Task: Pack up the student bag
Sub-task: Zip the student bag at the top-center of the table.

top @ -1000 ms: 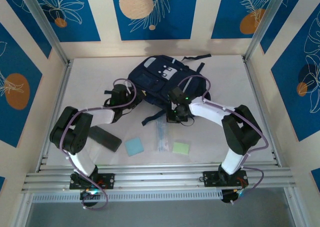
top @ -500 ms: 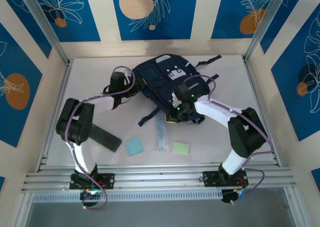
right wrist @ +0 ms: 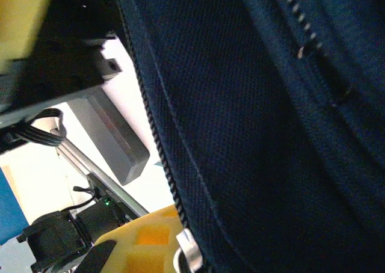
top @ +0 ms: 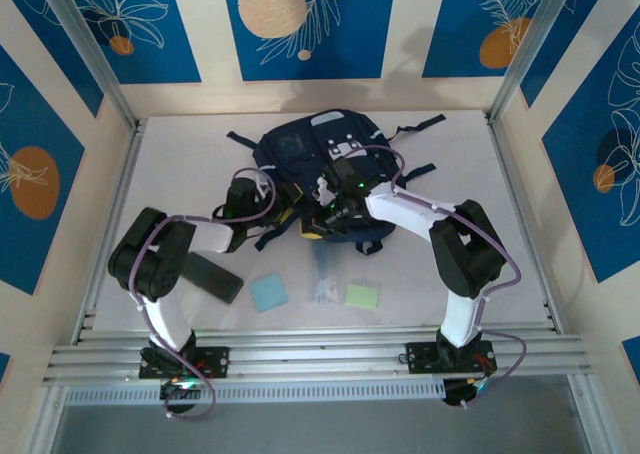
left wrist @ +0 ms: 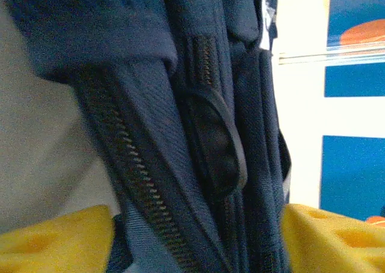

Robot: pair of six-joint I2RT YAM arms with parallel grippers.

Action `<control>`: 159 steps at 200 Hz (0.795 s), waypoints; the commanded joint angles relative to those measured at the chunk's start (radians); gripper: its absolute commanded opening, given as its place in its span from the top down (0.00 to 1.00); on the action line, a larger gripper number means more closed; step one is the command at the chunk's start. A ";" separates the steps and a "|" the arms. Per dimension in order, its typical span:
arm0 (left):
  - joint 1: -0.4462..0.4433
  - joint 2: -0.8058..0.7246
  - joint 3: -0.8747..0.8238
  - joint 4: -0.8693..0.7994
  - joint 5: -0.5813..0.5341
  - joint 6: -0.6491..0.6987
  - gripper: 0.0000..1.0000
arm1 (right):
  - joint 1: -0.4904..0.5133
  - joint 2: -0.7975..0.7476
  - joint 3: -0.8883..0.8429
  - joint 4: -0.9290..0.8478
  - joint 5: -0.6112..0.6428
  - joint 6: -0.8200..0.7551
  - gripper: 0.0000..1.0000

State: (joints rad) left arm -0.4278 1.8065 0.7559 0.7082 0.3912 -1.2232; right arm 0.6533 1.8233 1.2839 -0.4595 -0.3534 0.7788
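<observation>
while the student bag (top: 310, 146) lies at the upper middle of the desk (top: 180, 164), the left gripper (left wrist: 198, 234) stands apart, a zippered fold of the bag between its yellow fingers (left wrist: 54, 237). the right gripper (top: 318, 219), at frame centre, is clamped together on the bag's lower edge.

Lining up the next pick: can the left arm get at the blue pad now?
Probably yes: the blue pad lies bare on the table, and the left gripper stands open at the student bag.

student bag (top: 285, 149) 1 | pads (top: 268, 293) (top: 362, 295) 2 | dark case (top: 215, 279) 1 | clear packet (top: 322, 274) 1
</observation>
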 commanded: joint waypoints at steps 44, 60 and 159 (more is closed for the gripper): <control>0.011 0.047 0.052 0.051 -0.006 0.064 1.00 | -0.014 -0.047 0.009 -0.314 -0.034 -0.158 1.00; 0.032 0.025 0.050 0.005 0.008 0.107 1.00 | -0.048 -0.071 -0.023 -0.435 0.029 -0.222 1.00; 0.102 -0.071 0.119 -0.277 0.087 0.324 1.00 | -0.299 -0.110 0.092 -0.667 0.647 -0.416 1.00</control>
State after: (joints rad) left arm -0.3920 1.7935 0.8303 0.5163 0.4805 -1.0130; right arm 0.4088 1.7317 1.3109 -1.0340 0.0013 0.4122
